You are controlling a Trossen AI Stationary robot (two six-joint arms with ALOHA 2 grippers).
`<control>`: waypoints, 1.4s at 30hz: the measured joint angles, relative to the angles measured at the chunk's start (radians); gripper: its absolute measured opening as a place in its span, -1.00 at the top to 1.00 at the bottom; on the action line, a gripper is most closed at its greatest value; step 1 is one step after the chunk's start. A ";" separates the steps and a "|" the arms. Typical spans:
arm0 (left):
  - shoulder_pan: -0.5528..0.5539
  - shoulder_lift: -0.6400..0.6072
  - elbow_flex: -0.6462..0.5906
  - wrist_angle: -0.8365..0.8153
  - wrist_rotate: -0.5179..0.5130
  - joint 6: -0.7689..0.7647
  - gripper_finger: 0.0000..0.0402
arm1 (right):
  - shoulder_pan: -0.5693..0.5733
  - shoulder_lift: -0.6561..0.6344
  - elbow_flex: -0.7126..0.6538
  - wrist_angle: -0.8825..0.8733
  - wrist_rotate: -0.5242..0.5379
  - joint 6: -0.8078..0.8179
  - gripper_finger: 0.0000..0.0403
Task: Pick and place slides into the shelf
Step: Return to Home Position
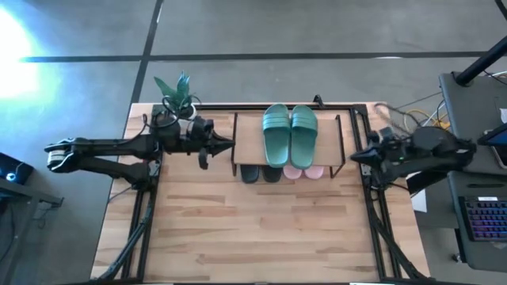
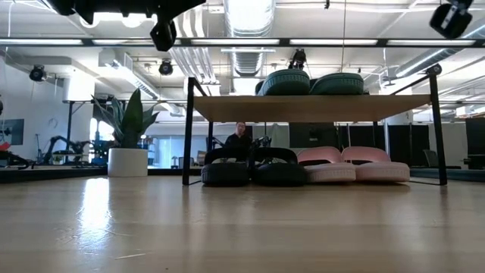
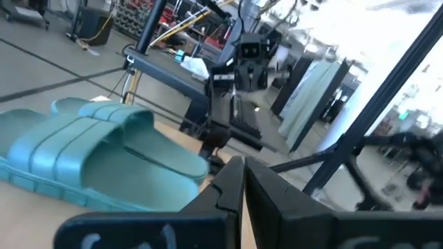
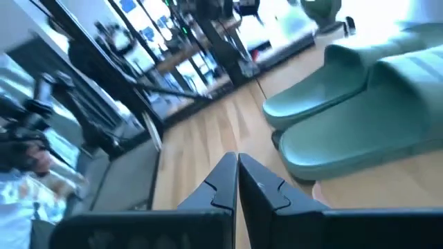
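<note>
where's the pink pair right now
In the low view the pink pair sits on the table under the shelf, right of the black pair and below the green pair.

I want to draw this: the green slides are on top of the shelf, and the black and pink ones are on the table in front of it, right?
Not quite. The green slides are on top of the shelf, but the black slides and pink slides sit under it, as the low view shows.

high: straight down over whole table | low: tabletop height, level toward shelf | wrists: close, facing inward | all share green slides
</note>
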 joint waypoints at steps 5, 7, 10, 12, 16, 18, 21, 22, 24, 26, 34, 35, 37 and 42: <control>0.000 0.001 -0.015 -0.008 -0.002 0.203 1.00 | -0.001 -0.211 -0.015 -0.183 0.058 0.116 0.96; 0.000 -0.007 -0.033 0.000 -0.004 0.223 1.00 | -0.004 -0.273 -0.041 -0.188 0.073 0.192 0.96; 0.000 -0.021 -0.064 0.041 -0.006 0.196 1.00 | -0.003 -0.253 -0.058 -0.134 0.033 -0.015 0.96; 0.000 -0.030 -0.087 0.075 -0.007 0.194 1.00 | -0.001 -0.230 -0.073 -0.052 0.024 -0.115 0.96; -0.004 -0.050 -0.154 0.209 -0.001 0.185 1.00 | -0.001 -0.223 -0.153 0.030 -0.009 -0.236 0.96; -0.004 -0.067 -0.194 0.262 0.002 0.180 1.00 | -0.001 -0.243 -0.190 0.065 -0.011 -0.251 0.96; -0.005 -0.101 -0.252 0.322 0.003 0.156 1.00 | -0.001 -0.270 -0.258 0.113 -0.029 -0.262 0.96; -0.005 -0.111 -0.268 0.341 0.001 0.152 1.00 | -0.001 -0.271 -0.275 0.129 -0.034 -0.273 0.96; -0.005 -0.140 -0.304 0.350 0.000 0.136 1.00 | -0.001 -0.265 -0.297 0.160 -0.070 -0.286 0.96; -0.004 -0.168 -0.323 0.359 -0.004 0.135 1.00 | -0.001 -0.258 -0.320 0.223 -0.103 -0.316 0.96; -0.002 -0.294 -0.363 0.370 -0.013 0.142 1.00 | -0.002 -0.269 -0.482 0.527 -0.055 -0.498 0.96; -0.002 -0.307 -0.363 0.370 -0.014 0.144 1.00 | -0.003 -0.269 -0.501 0.555 -0.056 -0.501 0.96; -0.002 -0.328 -0.363 0.370 -0.014 0.161 1.00 | -0.003 -0.270 -0.537 0.620 -0.076 -0.501 0.96; -0.001 -0.367 -0.363 0.369 -0.034 0.169 1.00 | -0.003 -0.270 -0.621 0.768 -0.083 -0.533 0.96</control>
